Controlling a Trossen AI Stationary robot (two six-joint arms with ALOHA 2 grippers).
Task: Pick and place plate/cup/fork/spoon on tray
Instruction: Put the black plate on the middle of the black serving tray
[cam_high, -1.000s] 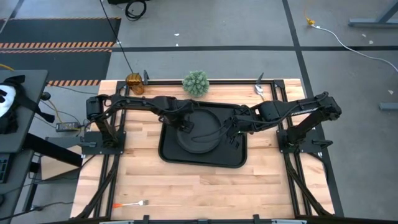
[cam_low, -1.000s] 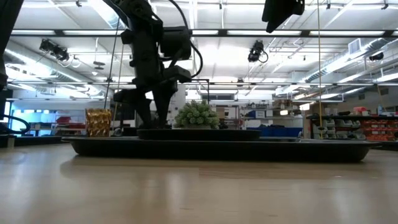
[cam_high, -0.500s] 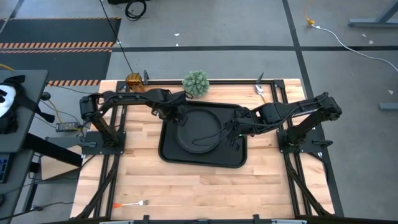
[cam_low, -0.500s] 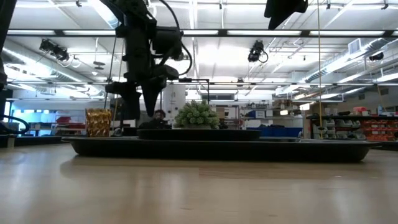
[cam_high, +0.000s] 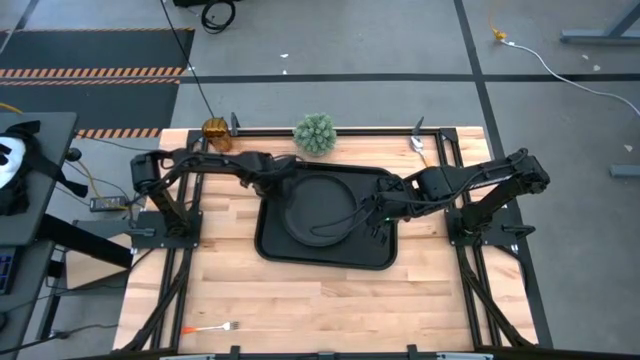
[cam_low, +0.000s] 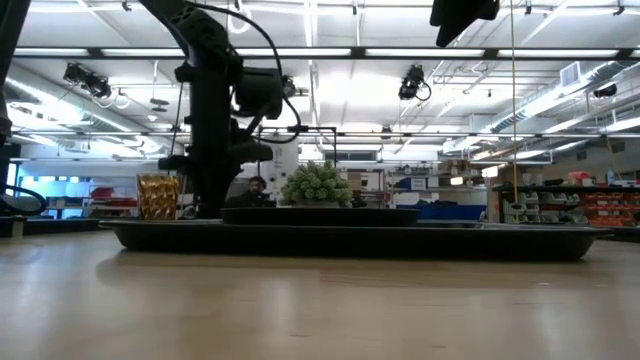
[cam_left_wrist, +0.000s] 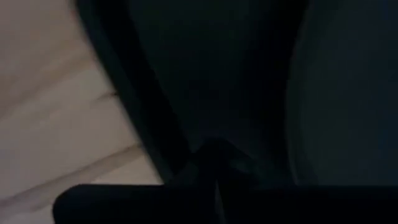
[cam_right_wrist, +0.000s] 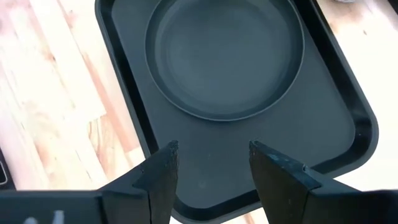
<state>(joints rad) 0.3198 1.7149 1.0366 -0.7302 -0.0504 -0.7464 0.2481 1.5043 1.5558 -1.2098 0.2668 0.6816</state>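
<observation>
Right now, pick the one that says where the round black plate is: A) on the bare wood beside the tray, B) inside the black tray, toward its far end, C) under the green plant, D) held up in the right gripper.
B: the high view shows the plate lying inside the tray, toward the end near the green plant, and the right wrist view shows the tray's rim around the plate.

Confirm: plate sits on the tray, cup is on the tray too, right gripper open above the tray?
Not quite. The cup is not on the tray; the high view shows it on the table at the far left corner, beside the green plant. The rest holds: the plate sits on the tray, and the right gripper is open above it.
</observation>
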